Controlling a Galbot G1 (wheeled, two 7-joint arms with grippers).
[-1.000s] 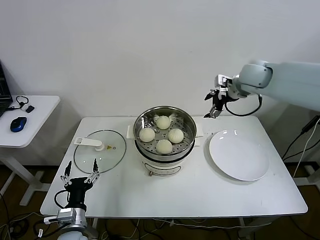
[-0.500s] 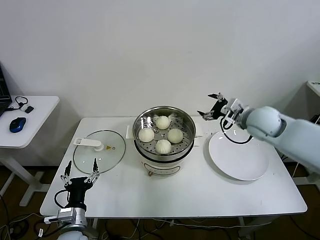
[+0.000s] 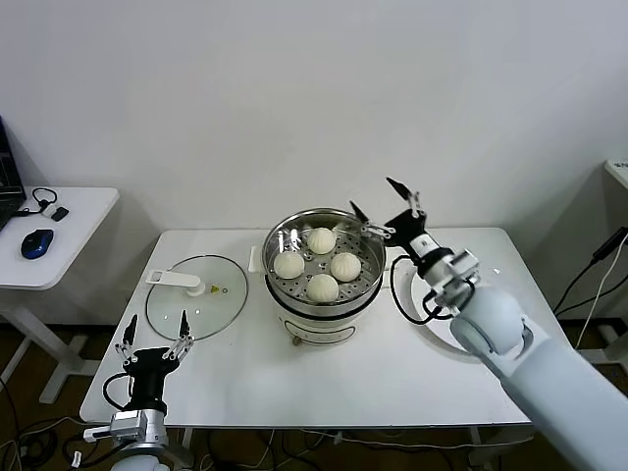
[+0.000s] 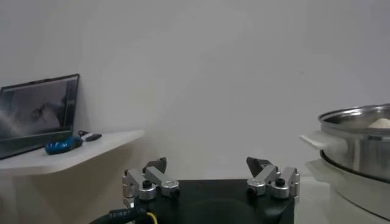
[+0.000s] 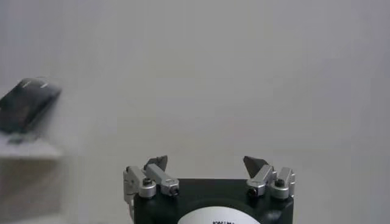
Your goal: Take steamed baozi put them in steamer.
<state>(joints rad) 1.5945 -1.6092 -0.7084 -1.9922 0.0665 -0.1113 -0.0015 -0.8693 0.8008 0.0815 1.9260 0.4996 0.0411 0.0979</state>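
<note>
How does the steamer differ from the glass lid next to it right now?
The steamer stands tall, shiny steel, open-topped; the glass lid lies flat and see-through on the table. The steamer holds four baozi; the lid covers nothing. Both are round.

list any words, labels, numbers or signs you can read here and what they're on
Nothing can be read for certain.
Glass lid: a small yellow sticker, too small to read.
Left gripper: a printed tag on its body, too blurred to read.
Right gripper: lettering on its body, cut off at the picture's edge.
</note>
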